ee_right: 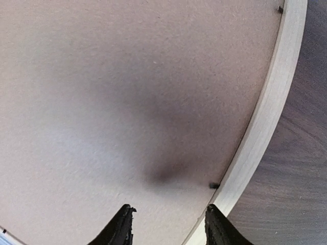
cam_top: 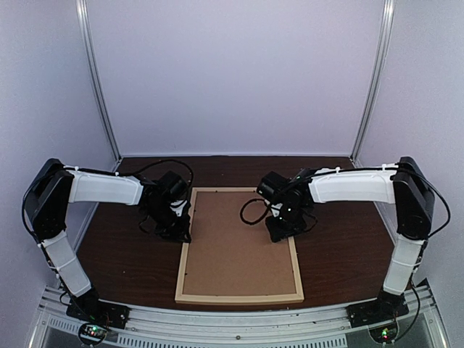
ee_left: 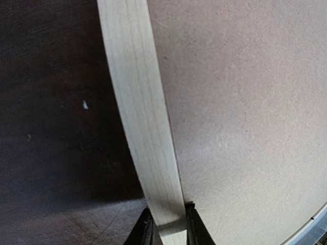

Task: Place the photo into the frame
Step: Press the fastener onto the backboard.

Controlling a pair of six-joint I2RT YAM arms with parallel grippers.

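Observation:
The frame [cam_top: 239, 298] of pale wood lies flat on the dark table with a brown backing board [cam_top: 239, 243] filling it. My left gripper [cam_top: 180, 233] is at the frame's left side. In the left wrist view the left gripper [ee_left: 170, 229] is shut on the pale wood strip of the frame [ee_left: 143, 112], one finger on each side. My right gripper [cam_top: 279, 230] hovers over the board close to the right strip. In the right wrist view the right gripper [ee_right: 168, 224] stands open with nothing between its fingers, above the board [ee_right: 127, 92] and beside the frame's strip [ee_right: 271, 107]. The photo is hidden.
Small black tabs [ee_right: 214, 185] sit at the inner edge of the right strip, one further along [ee_right: 280, 9]. Dark wooden table [cam_top: 341, 246] surrounds the frame. White walls close in the back and sides.

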